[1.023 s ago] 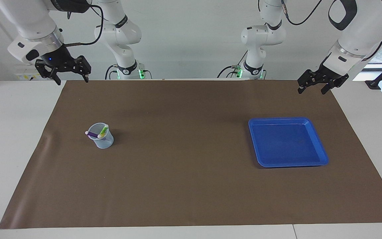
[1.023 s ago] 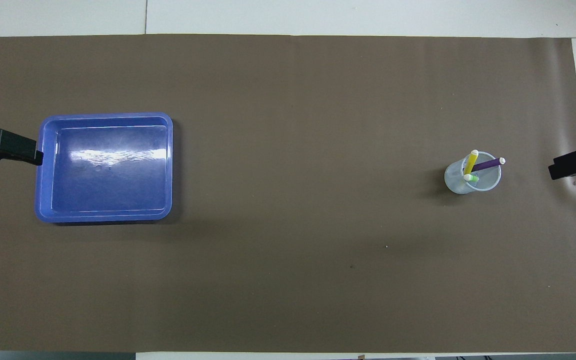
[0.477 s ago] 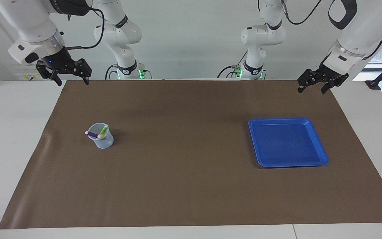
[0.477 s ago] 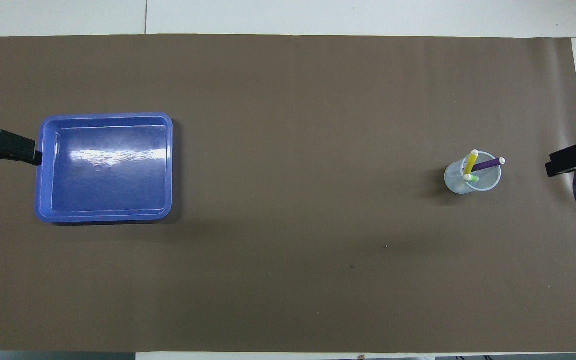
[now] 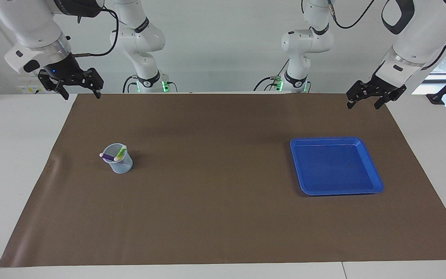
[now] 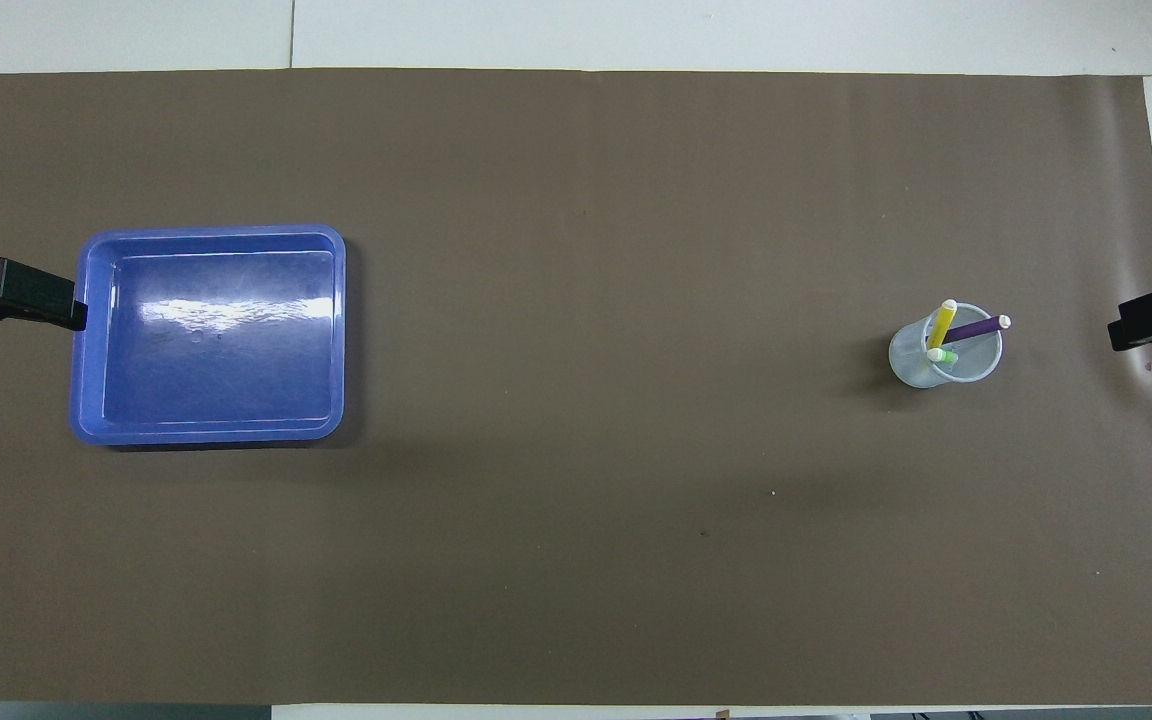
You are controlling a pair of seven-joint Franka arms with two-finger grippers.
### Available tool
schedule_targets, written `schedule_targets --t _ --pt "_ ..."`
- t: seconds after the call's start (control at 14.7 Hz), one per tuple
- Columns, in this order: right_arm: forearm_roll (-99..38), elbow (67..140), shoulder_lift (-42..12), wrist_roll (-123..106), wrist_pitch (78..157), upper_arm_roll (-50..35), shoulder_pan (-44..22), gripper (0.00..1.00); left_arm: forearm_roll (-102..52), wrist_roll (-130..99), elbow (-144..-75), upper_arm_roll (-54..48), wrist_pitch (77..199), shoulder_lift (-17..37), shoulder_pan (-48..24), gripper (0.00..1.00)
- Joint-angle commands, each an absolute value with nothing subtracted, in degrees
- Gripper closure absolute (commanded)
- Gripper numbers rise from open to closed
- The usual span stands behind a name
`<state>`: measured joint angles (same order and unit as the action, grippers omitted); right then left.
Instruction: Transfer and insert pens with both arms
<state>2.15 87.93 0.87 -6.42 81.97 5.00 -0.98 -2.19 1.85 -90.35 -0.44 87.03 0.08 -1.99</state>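
Brown paper (image 5: 223,217) covers most of the white table, and the landmark on it is a clear plastic cup (image 5: 120,164) standing upright toward the right arm's end. All three pens sit inside that cup, leaning on its rim with their pale cap ends up: the yellow pen (image 6: 941,325), the purple pen (image 6: 976,327) and the green pen (image 6: 941,355). They lean because the cup is wider than they are, so each rests against the wall. Well apart from the cup, toward the left arm's end, lies a blue tray (image 5: 378,186) with nothing in it, which looks like the place the pens came from. Judging by this, the inserting appears finished.

The right gripper (image 5: 79,90) hangs raised over the paper's edge by the robots, well apart from the cup, fingers spread and holding nothing. The left gripper (image 5: 364,101) hangs likewise raised over the paper's edge at the tray's end, well apart from the cup, fingers spread and empty. Both arms seem parked clear of the cup so nothing can knock it
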Motion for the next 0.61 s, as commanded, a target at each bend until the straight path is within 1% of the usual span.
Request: schedule_targets --t 0.0,0.55 --pt "1.0 86.7 0.1 -5.6 81.2 3.7 0.4 0.0 -0.8 1.0 -91.8 0.2 87.9 -1.3 -2.9 0.0" --pt "1.0 87.0 0.9 -5.6 81.3 4.0 0.4 0.0 -0.8 0.9 -91.8 0.3 87.9 -1.3 -2.3 0.0"
